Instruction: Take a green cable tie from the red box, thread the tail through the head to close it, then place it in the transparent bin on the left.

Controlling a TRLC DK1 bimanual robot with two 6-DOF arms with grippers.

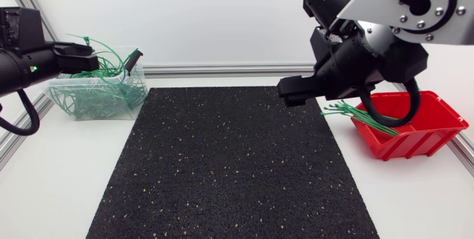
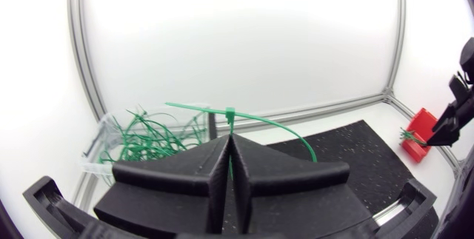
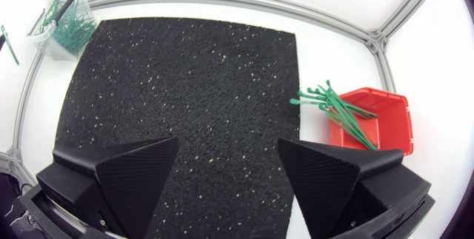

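**Left claw clamped on one tie over the bin; right claw spread wide by the red box**

Item 1: left gripper (image 1: 93,62) (image 2: 229,147), fingers pressed together on one green plastic cable tie (image 2: 230,113), which bows out ahead of them in an arc; held over the transparent plastic bin (image 1: 96,104), at ten o'clock of the black speckled rubber mat (image 1: 229,165); the bin holds a tangle of green ties (image 1: 78,97).

Item 2: right gripper (image 1: 296,89) (image 3: 228,150), fingers wide apart, gripping nothing; over the mat's two o'clock corner.

Item 3: red plastic box (image 1: 422,132), just off that corner; loose green ties (image 1: 354,112) jut over its rim towards nine o'clock.
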